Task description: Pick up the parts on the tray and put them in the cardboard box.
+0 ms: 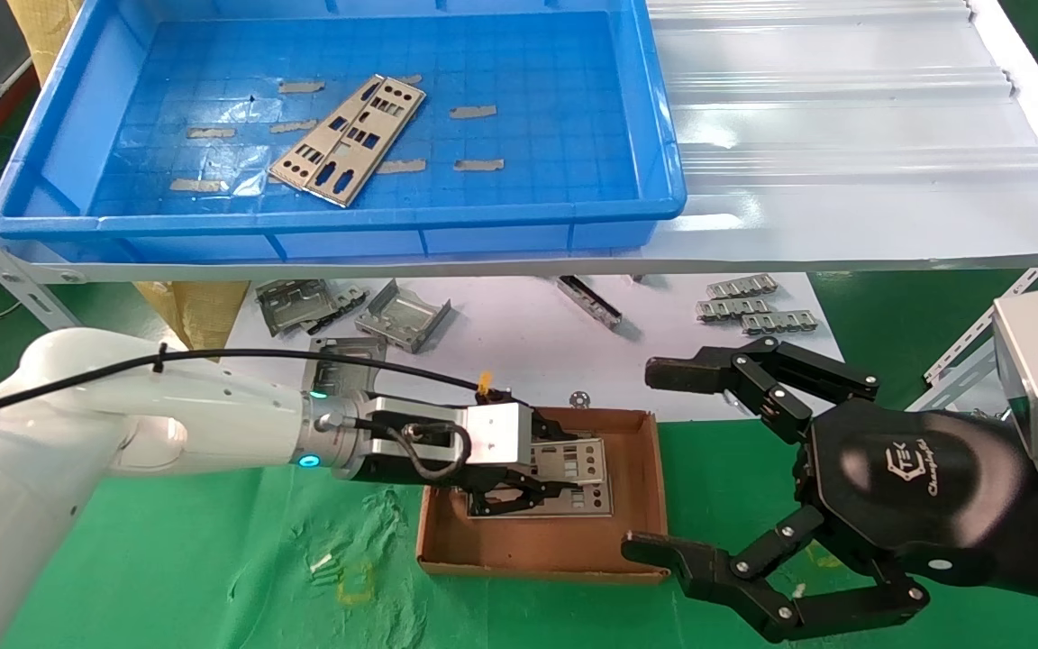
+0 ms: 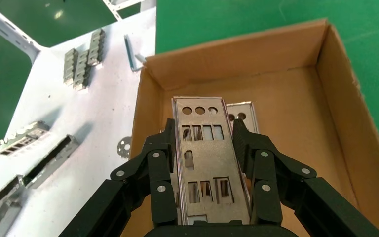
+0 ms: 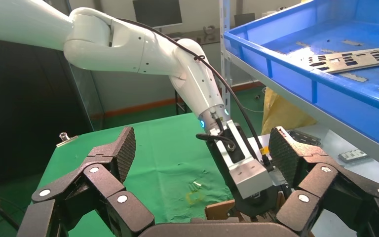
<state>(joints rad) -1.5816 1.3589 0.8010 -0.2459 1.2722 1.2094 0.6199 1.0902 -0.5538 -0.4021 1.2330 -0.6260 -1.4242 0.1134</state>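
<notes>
Silvery plate in hand: the left claw [image 1: 519, 487] is closed on 1 punched metal plate [image 2: 205, 163], its fingers [image 2: 160, 170] pressing the 2 long edges.
Plate's axis: the long side runs straight out from the claw along the fingers, the end with 3 round holes farthest from the wrist.
Position: claw and plate sit low inside the cardboard box [image 1: 645, 505], which lies on green cloth on the table [image 1: 168, 559].
Second plate: another plate [image 2: 244, 116] lies flat on the box floor, partly under the held one.
Tray: the blue tray [image 1: 663, 144] rests on the upper shelf with 2 overlapping plates lying on its grid floor, long axis diagonal, among scraps of tape [image 1: 474, 112].
Right claw: the right claw [image 1: 663, 460] hangs spread wide just beside the box, holding nothing.
White sheet: grey brackets [image 1: 402, 315] and ribbed strips [image 1: 758, 311] lie beyond the box.
</notes>
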